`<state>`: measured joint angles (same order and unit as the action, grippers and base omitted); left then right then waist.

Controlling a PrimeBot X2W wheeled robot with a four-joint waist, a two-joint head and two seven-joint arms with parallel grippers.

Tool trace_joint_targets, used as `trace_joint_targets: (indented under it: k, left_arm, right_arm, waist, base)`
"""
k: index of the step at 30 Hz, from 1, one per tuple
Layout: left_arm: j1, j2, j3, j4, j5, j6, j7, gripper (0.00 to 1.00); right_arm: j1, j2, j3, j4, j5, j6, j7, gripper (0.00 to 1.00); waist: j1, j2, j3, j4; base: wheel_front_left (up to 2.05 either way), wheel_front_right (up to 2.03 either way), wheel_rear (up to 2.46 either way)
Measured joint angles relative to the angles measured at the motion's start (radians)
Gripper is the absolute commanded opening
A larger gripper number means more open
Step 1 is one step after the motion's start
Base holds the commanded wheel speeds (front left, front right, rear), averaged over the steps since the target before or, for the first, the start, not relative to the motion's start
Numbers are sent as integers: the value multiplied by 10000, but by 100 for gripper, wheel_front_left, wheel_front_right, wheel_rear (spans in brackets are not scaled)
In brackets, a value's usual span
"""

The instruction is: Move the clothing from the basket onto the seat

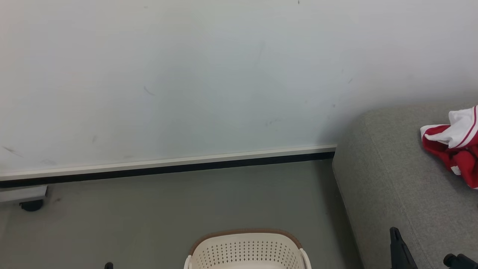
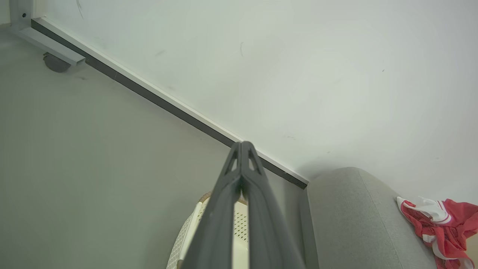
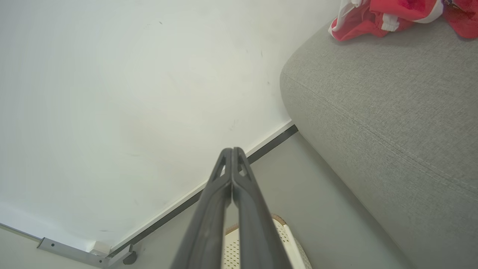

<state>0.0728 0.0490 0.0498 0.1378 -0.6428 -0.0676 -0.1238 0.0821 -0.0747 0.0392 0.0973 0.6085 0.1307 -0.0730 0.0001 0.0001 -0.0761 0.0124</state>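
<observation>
- Floor (image 1: 149,216) here is plain grey. A white wall (image 1: 186,74) stands at the far side, with a dark strip (image 1: 168,169) along its foot.
- The seat (image 1: 392,179) is grey and soft with round edges. It stands on the right, against the wall.
- The clothing (image 1: 455,149) is red and white and lies in a crumpled heap on top of the seat. The right edge of the head view cuts it off.
- The basket (image 1: 246,250) sits on the floor, left of the seat and not touching it. Its near part is cut off, so I cannot tell what is inside.
- The left gripper (image 2: 242,147) has its two fingers pressed together with nothing between them.
- The right gripper (image 3: 232,151) is the same, closed on nothing.
- Far left, a small black wheel (image 1: 31,204) sits under a grey metal bar (image 1: 22,193). The rest of it is cut off.
</observation>
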Motion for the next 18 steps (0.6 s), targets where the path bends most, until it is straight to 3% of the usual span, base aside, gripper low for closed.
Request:
trace_joint_targets:
  k: [18]
  left_arm:
    - [-589, 2, 134, 257, -2443, -29, 677, 0]
  right_arm:
    - [-391, -226, -10, 255, 2855, -2, 40, 0]
  waist:
    - [1, 0, 136, -23]
  base:
    - [0, 0, 0]
